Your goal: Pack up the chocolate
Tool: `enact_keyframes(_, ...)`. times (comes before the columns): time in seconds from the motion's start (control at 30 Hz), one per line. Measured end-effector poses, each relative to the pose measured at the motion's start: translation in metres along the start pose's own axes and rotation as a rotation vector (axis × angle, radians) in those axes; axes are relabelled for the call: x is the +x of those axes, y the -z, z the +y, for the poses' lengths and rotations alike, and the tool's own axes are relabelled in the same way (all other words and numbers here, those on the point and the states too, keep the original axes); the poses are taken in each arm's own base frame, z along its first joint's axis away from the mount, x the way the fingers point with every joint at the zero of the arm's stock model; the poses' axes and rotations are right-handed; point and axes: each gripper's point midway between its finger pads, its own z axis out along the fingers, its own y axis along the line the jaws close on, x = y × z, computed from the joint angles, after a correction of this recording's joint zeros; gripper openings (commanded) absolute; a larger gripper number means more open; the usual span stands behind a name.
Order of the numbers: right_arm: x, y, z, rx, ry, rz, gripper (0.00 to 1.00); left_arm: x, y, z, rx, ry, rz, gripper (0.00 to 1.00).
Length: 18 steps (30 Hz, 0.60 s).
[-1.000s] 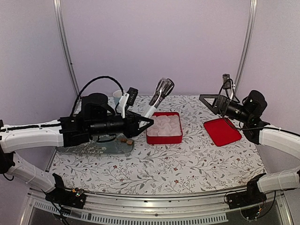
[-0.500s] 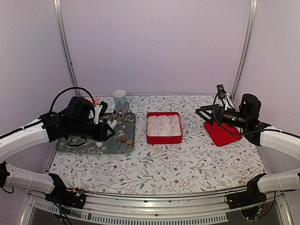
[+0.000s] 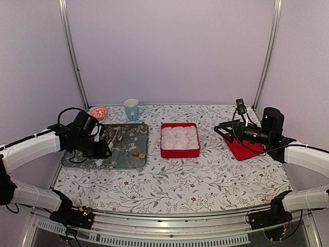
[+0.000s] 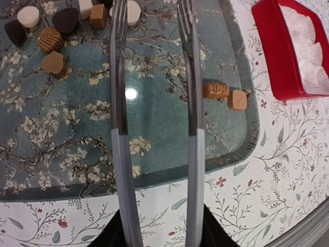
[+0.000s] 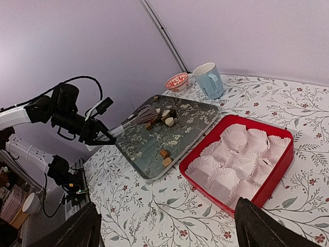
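Chocolates point(image 4: 53, 40) on the tray point(image 4: 169, 154): approx 10 visible, i.e. 8 clustered at the far end (some cut off by frame) + 2 tan ones point(image 4: 224, 94) near the box-side edge. 1 red box point(image 3: 180, 140), 1 red lid point(image 3: 245, 148), 1 blue mug point(image 3: 132, 108), 1 small bowl point(image 3: 98, 112). White paper cups point(image 5: 241, 159) in box: approx 9, hard to count exactly.

Tray point(image 3: 126, 159) centre-left holding chocolates point(image 3: 138, 154) at its right edge, box point(image 3: 180, 151) just right, lid point(image 3: 241, 149) far right, cup point(image 3: 131, 109) behind tray

floral table point(image 3: 205, 180) carries tray point(image 3: 123, 158), box point(image 3: 180, 152), mug point(image 3: 131, 109), perhaps bowl point(image 3: 98, 112).
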Motion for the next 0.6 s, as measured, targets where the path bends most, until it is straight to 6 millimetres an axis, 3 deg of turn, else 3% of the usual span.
enact_keyframes(0.43,0.006,0.000,-0.003,0.005,-0.005,0.009,0.92,0.008,-0.041,0.009,-0.017,0.035,0.086,0.37)
enact_keyframes(0.6,0.006,0.000,-0.003,0.006,-0.004,0.008,0.92,0.009,-0.047,0.015,-0.034,0.051,0.096,0.37)
